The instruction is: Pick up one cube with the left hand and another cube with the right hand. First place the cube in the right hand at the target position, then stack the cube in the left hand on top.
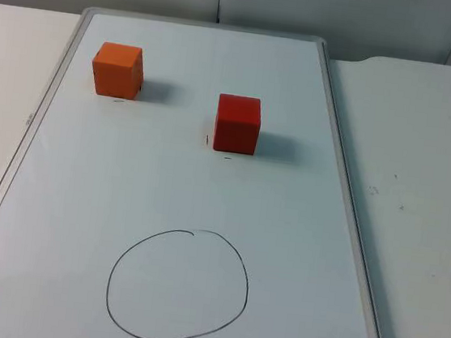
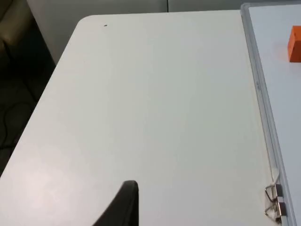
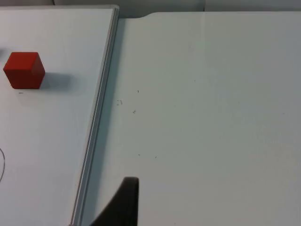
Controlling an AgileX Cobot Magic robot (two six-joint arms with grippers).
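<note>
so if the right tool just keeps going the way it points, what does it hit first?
Probably just bare table. The right tool's fingertip points over white surface outside the whiteboard frame; the red cube sits off to the side, on the board. Depth is unclear.

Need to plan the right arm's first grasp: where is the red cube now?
In the top view the red cube sits on the whiteboard, right of the orange cube and beyond the drawn circle.

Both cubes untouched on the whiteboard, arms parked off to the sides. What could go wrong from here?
1. The orange cube sits near the whiteboard frame; the left gripper may clip it.
2. The red cube must land inside the drawn circle, or the stack is off target.
3. An off-centre orange cube could topple.
</note>
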